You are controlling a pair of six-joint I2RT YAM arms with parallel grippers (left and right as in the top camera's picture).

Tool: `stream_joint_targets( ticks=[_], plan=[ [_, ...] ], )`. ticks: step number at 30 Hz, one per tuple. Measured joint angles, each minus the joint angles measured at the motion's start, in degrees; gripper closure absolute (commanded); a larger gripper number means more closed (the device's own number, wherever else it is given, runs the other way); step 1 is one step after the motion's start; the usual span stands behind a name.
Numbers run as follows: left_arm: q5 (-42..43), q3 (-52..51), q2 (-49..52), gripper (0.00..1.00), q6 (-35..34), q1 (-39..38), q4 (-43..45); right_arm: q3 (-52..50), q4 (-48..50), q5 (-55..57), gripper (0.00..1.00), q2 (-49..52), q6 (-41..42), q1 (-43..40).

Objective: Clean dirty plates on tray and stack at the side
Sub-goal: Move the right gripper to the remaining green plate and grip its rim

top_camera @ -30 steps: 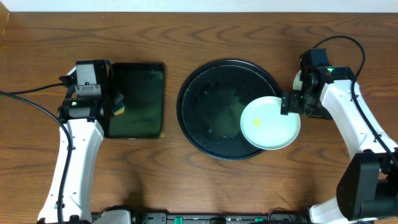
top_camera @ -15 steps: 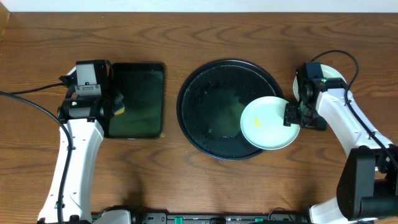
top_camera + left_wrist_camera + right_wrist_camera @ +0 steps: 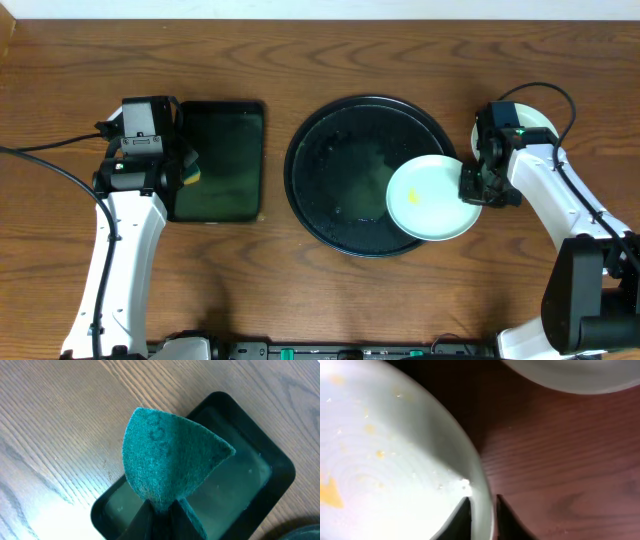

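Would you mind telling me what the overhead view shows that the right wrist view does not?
Only the overhead view shows the whole round black tray, the dark-green tray and the left tool holding a green sponge at that tray's edge. Only the right wrist view shows the right tool with its fingers straddling the dirty plate's rim, though whether they pinch it is unclear, plus small yellow flecks. Both show that plate with its yellow smear, a second plate beside it and the wooden table.
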Motion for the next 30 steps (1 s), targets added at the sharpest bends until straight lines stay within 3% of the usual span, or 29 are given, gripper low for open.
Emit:
stream_joint_targets(
  ticks=[9,18,24,26,30],
  plan=[
    [0.87,0.00,0.02,0.92,0.00,0.00,0.04,0.00,3.91,-6.38,0.99,0.00,-0.28,0.00],
    [1.31,0.00,0.00,0.92,0.00,0.00,0.52,0.00,18.10,-22.99,0.99,0.00,-0.48,0.68],
    [2.58,0.00,0.00,0.92,0.02,0.00,0.68,0.04,26.29,-22.62,0.99,0.17,0.81,4.90],
    [2.69,0.00,0.02,0.92,0.04,0.00,0.68,0.04,26.40,-20.72,0.92,0.79,1.03,6.58],
    [2.82,0.00,0.00,0.92,0.48,0.00,0.70,0.02,24.15,-16.87,0.60,2.01,1.88,7.52]
  ],
)
